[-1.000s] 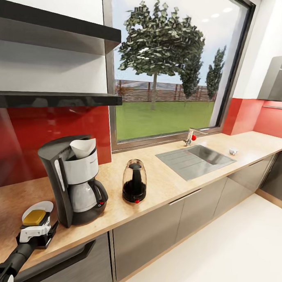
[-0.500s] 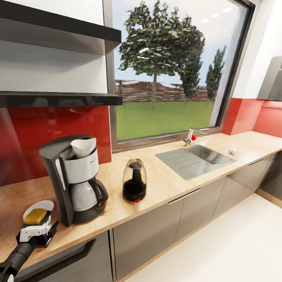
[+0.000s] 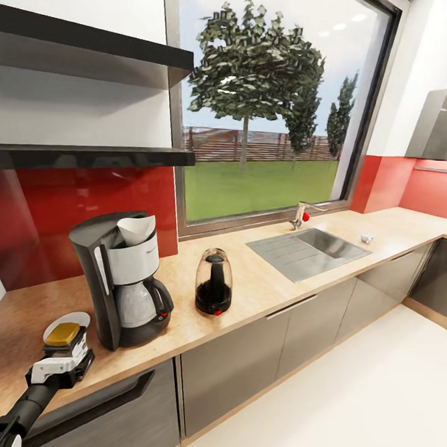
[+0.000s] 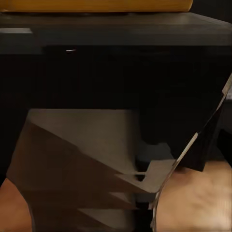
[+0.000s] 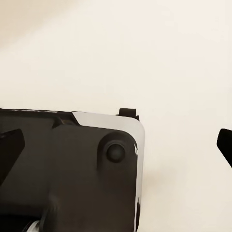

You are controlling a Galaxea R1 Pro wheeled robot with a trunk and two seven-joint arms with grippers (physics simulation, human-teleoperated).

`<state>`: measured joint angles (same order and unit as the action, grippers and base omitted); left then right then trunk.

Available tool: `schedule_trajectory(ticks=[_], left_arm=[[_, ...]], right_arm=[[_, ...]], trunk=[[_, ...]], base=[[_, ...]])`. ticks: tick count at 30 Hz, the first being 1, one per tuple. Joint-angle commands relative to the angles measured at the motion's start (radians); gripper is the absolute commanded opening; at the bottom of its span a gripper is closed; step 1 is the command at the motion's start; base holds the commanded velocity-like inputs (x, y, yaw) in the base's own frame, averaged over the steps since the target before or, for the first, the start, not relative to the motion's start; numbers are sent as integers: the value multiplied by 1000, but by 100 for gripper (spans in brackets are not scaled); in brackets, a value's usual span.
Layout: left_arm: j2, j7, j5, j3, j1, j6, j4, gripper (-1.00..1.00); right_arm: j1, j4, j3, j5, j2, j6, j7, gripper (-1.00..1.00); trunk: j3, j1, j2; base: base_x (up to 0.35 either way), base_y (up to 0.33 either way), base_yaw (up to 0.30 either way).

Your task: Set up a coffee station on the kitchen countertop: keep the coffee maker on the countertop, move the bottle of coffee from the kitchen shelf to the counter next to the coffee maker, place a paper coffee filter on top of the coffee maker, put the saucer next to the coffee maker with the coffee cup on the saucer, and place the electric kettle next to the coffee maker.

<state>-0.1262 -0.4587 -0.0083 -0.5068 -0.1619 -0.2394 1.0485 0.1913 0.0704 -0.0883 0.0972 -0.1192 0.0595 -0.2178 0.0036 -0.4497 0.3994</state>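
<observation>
Head view: left gripper (image 3: 63,350) jaws open around bottle of coffee (image 3: 63,334) (over saucer (image 3: 67,322)) beside coffee maker (image 3: 122,279); right jaws' state unclear.

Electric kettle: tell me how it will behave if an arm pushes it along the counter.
The electric kettle stands tall on a narrow black base, so a push high on it may tip it. A low push probably slides it on the smooth countertop. Its body looks like tinted glass, likely fragile and slippery to grip.

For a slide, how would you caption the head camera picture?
Left claw has let go of a yellow-capped coffee bottle beside the coffee maker and kettle on a kitchen counter.
</observation>
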Motion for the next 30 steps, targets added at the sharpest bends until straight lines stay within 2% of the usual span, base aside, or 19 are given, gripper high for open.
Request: schedule_trajectory(ticks=[1, 7, 14, 23, 30], left_arm=[[0, -6, -1, -3, -1, -3, -1, 100], [0, -6, -1, -3, -1, -3, -1, 100], [0, -6, -2, -3, -1, -3, 1, 100], [0, -6, -2, -3, -1, -3, 1, 100], [0, -6, -2, -3, -1, -3, 2, 100]], right_arm=[[0, -1, -8, 10, 0, 3, -3, 100], [0, -1, -8, 10, 0, 3, -3, 100], [0, -1, -8, 10, -1, 3, -3, 100], [0, -1, -8, 10, -1, 3, -3, 100], [0, -2, -8, 10, -2, 3, -3, 100]], trunk=[[0, 0, 1], [0, 0, 1], [0, 0, 1], [0, 0, 1], [0, 0, 1]], base=[[0, 0, 0], [-7, 0, 0], [-192, -44, 0], [-36, -5, 0], [-245, 0, 0]])
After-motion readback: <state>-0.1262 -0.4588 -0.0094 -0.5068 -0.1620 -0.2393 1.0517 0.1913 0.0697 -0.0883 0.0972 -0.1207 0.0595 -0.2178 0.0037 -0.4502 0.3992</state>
